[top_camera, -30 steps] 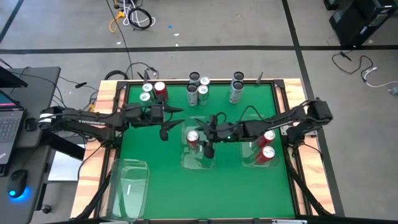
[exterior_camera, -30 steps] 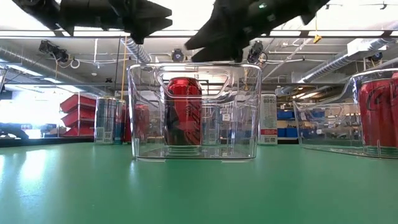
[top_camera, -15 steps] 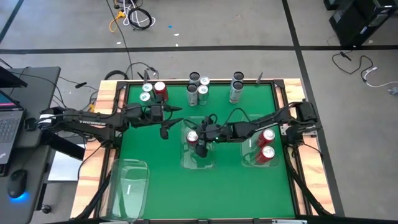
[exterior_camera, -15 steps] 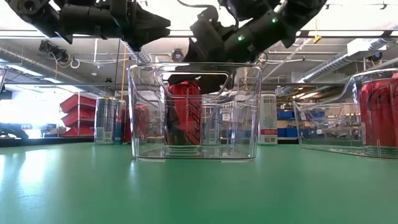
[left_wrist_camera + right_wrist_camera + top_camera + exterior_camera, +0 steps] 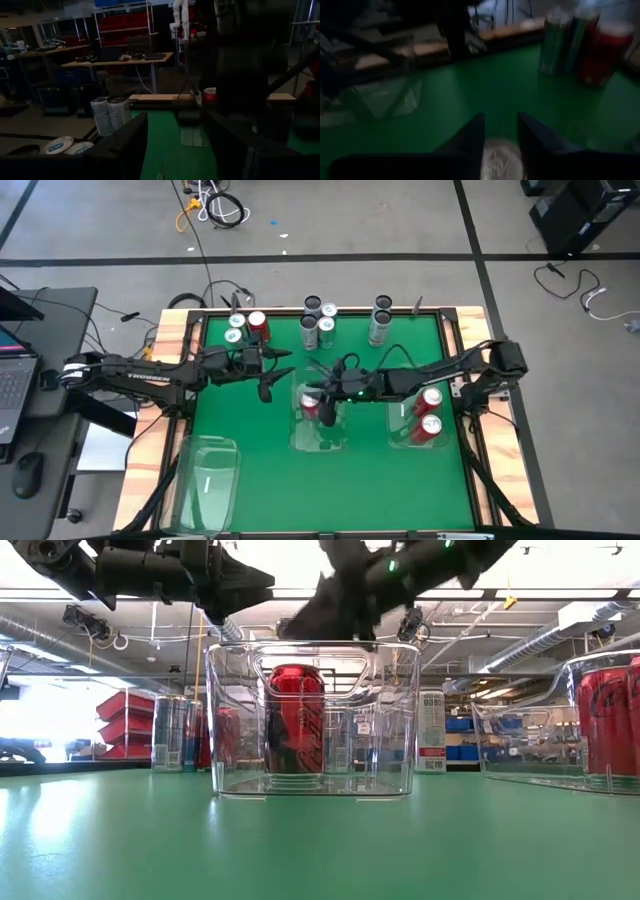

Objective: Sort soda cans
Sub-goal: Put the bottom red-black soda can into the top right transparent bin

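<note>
red soda can (image 5: 296,720) upright in middle clear bin (image 5: 400,720); right gripper (image 5: 322,404) above it, finger gap unclear

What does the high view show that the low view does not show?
Only the high view shows an empty clear bin at the table's near left corner, a laptop beside the table, and cables on the floor. Only the low view shows red shelf bins in the room behind and the side of the red can, upright on the bin floor. Both show the middle clear bin holding that red can, the right gripper above it, and the left gripper hanging over the mat.
</note>
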Motion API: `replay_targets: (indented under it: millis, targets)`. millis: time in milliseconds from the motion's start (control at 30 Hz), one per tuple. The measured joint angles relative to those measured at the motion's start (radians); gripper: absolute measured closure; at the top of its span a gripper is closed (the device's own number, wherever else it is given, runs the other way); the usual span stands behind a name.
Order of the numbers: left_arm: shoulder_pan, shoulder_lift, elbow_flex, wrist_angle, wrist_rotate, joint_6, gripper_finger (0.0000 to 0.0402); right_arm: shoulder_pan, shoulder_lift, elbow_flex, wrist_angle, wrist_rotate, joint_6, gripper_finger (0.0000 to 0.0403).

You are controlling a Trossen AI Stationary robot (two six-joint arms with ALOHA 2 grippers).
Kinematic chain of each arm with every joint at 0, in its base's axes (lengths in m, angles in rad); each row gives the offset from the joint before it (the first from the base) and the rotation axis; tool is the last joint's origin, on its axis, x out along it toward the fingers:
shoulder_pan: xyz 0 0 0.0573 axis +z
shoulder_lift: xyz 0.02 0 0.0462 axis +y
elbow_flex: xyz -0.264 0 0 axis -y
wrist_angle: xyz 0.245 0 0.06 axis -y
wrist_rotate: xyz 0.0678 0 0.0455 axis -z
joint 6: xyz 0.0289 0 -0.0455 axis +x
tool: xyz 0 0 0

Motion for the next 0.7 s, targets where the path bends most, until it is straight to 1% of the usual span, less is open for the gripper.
replay_targets:
  millis: [67,100,167,233,333,567,700]
  targets:
    - [0.0,0.0,0.0,0.0,0.0,0.0,0.0195,0.001,-0.032,0.001,-0.002,0.0,-0.014,0.0336]
    - [0.0,0.0,0.0,0.002,0.0,0.0,0.0195,0.001,-0.043,0.001,-0.004,0.0,-0.015,0.0345]
    - [0.0,0.0,0.0,0.004,0.0,0.0,0.0195,0.001,-0.054,0.001,-0.009,-0.014,-0.016,0.0346]
    - [0.0,0.0,0.0,0.005,0.0,-0.001,0.0195,0.001,-0.055,0.001,-0.023,-0.028,-0.011,0.0333]
    - [0.0,0.0,0.0,0.001,0.0,-0.002,0.0195,0.006,-0.028,0.001,-0.048,-0.044,0.003,0.0289]
    - [0.0,0.0,0.0,-0.007,0.001,-0.002,0.0195,0.013,0.041,0.0,-0.047,-0.047,0.023,0.0145]
    - [0.0,0.0,0.0,-0.008,0.001,-0.001,0.0195,0.012,0.066,0.001,-0.043,-0.042,0.031,0.0073]
